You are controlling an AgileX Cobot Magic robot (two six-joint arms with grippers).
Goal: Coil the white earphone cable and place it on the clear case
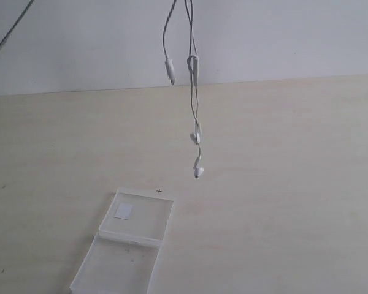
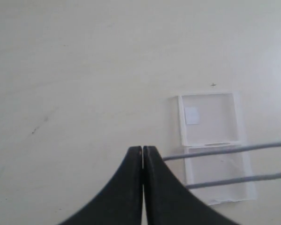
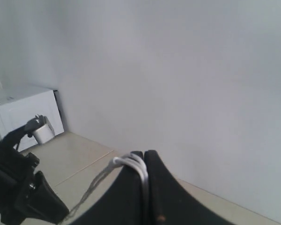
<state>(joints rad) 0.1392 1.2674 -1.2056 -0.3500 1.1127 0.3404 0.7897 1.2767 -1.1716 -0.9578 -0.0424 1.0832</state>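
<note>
**Bring the hanging cable down onto the case**

On the left, the case [image 1: 148,222] lies open and flat on the tabletop [image 1: 294,184], with nothing in it. My left pincer [image 2: 143,153] hangs high above it and is closed tight. Two strands of the cable [image 2: 225,150] run off from behind one of its fingers, passing over the case below. I cannot tell if they are pinched there or only resting on it.

In the middle, the cable [image 1: 194,104] hangs in long lines from above the top of the wide view. It is not a neat coil yet. The two earbuds [image 1: 197,170] dangle lowest, in the air, a little to the right of the case in that view.

On the right, my right pincer [image 3: 144,157] is closed on a bunch of white strands looped over its tip.

I think the job now is to make the loops small and set them down. To do it well, I should bring both pincers close together so the strands fold and do not pull tight. Then I should go down slowly, right over the case, so the earbuds do not swing away. I should let go only when the bunch rests on the case. The cable looks light and springy, so it may pop open or slide off the smooth plastic.
</note>
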